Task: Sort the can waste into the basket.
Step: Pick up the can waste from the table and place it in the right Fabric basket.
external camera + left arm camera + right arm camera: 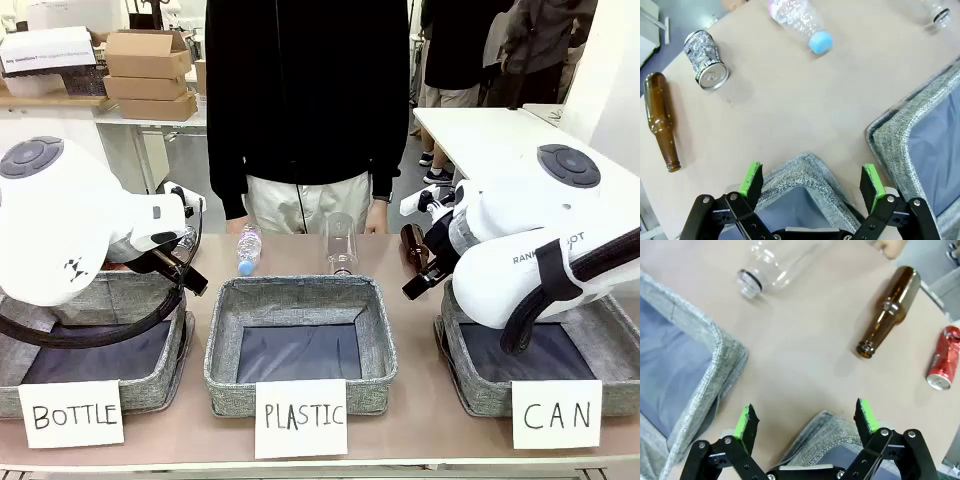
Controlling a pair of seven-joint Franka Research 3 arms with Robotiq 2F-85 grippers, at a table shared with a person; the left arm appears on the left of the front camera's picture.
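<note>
Square grey woven-fabric basket carded "CAN" rightmost of three in a row, dented red metal can just beside a brown glass bottle beyond it, silver patterned metal can near a second brown glass bottle

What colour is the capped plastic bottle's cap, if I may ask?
The cap is light blue, clearest in the left wrist view.

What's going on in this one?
Nothing is being handled yet. Both arms hover with jaws open and empty, the left gripper and the right gripper each above a basket corner. The silver can and the dented red can lie on their sides on the table, outside the CAN basket. A person stands at the far side.
</note>
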